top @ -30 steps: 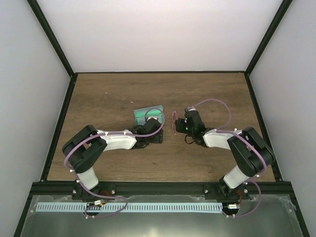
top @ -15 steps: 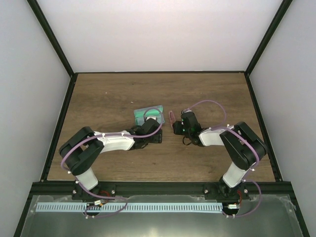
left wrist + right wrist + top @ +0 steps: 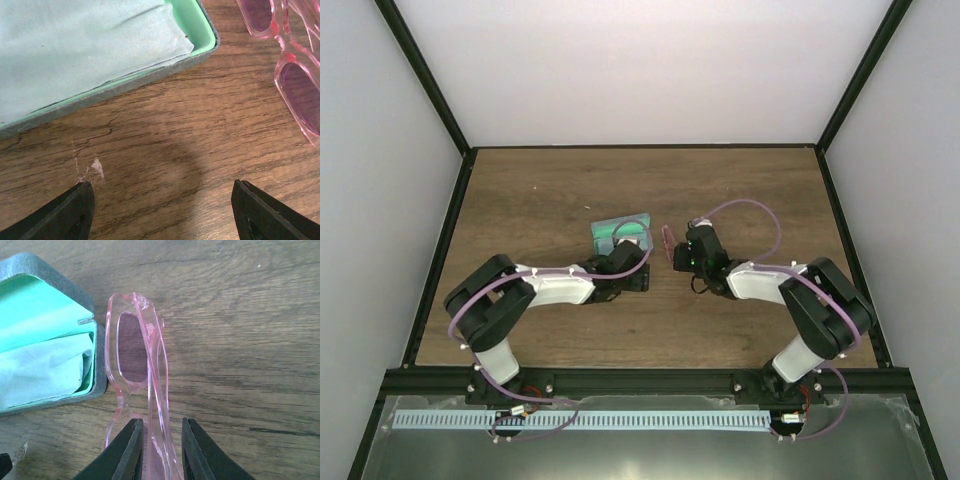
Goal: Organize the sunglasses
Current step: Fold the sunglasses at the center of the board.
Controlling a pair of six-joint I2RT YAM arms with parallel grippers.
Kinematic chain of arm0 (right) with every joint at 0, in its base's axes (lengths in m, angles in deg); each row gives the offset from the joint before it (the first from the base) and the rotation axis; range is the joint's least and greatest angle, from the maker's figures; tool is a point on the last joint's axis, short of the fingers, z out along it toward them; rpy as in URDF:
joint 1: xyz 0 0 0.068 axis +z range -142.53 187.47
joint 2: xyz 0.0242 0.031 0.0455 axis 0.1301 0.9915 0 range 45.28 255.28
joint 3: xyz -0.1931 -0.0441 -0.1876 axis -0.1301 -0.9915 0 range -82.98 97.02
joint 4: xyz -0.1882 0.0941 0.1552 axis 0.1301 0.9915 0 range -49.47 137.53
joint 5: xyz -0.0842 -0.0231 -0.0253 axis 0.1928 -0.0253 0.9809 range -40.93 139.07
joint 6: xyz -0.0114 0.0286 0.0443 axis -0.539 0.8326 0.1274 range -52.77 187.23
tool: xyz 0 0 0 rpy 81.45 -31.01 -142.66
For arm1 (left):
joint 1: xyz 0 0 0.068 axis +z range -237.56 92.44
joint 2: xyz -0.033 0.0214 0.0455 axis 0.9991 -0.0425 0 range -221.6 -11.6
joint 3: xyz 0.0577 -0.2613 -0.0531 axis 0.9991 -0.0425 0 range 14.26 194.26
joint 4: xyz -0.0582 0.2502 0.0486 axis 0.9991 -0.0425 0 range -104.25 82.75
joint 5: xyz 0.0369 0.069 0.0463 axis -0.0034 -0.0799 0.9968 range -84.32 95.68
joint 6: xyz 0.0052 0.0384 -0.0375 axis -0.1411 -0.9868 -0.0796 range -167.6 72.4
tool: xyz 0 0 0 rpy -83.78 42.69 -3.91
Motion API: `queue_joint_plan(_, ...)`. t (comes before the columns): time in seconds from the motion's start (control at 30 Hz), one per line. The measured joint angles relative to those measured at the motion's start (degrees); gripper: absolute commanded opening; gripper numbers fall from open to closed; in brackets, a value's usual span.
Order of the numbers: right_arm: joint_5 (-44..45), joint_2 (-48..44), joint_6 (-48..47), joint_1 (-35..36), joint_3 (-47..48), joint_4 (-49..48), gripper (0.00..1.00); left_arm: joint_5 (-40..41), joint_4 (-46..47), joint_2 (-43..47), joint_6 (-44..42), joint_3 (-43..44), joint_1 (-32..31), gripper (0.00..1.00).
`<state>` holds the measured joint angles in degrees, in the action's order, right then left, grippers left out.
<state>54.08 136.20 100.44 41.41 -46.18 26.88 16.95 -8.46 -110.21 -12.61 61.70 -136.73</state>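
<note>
Right hand [image 3: 161, 452] part open at the pink sunglasses [image 3: 132, 347], centre frame, just right of the open case [image 3: 55, 280]. Left hand [image 3: 160, 212] fingers apart over the desk [image 3: 165, 135], below the case.

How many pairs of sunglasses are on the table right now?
1. The pink sunglasses sit just right of the open case, between the right end effector's fingers. A cloth fills the case, so a pair underneath cannot be ruled out.
</note>
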Motion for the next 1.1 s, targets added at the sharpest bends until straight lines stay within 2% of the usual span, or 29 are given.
queue_joint_plan(0.13,2.91,-2.12,-0.5,0.68,0.0,2.14,0.22,-0.44,0.61,-0.79,-0.04,0.0,0.0,0.77)
queue_joint_plan(0.23,4.5,-2.6,-0.85,0.74,-0.02,2.99,0.32,-0.83,1.25,-0.98,-0.04,0.02,0.0,0.77)
queue_joint_plan(0.37,5.01,-2.6,-1.79,0.74,-0.63,2.58,0.38,-1.31,1.6,-1.01,-0.04,0.02,0.0,0.77)
queue_joint_plan(0.63,-6.16,-3.65,-3.3,-5.84,-4.72,-4.85,0.39,-1.68,1.75,-0.09,-0.26,-1.01,0.0,0.77)
queue_joint_plan(0.87,-10.67,-2.73,-4.81,-5.18,-4.72,-8.11,0.48,-1.49,1.49,0.72,-0.35,-1.49,0.0,0.77)
queue_joint_plan(0.93,-10.99,-2.32,-5.22,-4.85,-4.72,-8.5,0.48,-1.49,1.49,0.72,-0.35,-1.49,0.0,0.77)
queue_joint_plan(1.1,-10.67,-1.49,-5.4,-3.85,-4.72,-8.72,0.29,-1.51,1.53,0.7,-0.35,-1.49,0.0,0.77)
